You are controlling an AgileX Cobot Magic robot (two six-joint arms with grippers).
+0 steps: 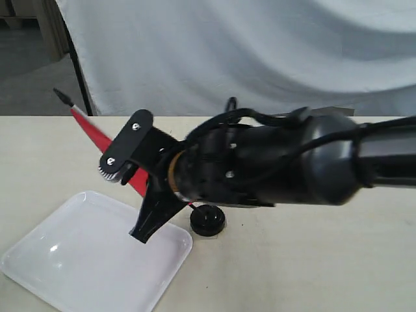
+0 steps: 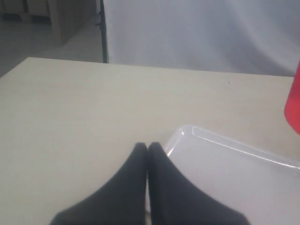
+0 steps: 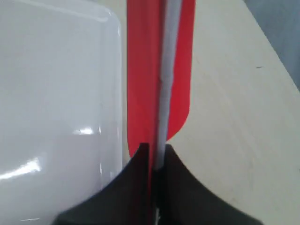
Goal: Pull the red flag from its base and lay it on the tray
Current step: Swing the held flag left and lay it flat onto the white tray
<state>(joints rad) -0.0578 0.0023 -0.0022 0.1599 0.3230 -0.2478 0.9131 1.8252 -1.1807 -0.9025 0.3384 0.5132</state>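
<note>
My right gripper (image 1: 144,203) (image 3: 157,149) reaches across from the right and is shut on the red flag (image 1: 97,134) (image 3: 145,70), gripping its silver-grey pole (image 3: 168,70). The flag hangs tilted above the table by the tray's far edge, its black tip (image 1: 63,97) pointing up and to the left. The pole's lower end shows past the gripper. The round black base (image 1: 208,220) stands on the table beside the tray's right corner. The glossy white tray (image 1: 78,260) (image 3: 51,93) (image 2: 234,150) lies at the front left. My left gripper (image 2: 147,146) is shut on nothing, at the tray's corner.
A white cloth backdrop (image 1: 247,52) hangs behind the table. A dark stand pole (image 1: 78,65) rises at the back left. The right arm's bulky black body (image 1: 279,162) spans the middle of the beige tabletop (image 1: 312,260).
</note>
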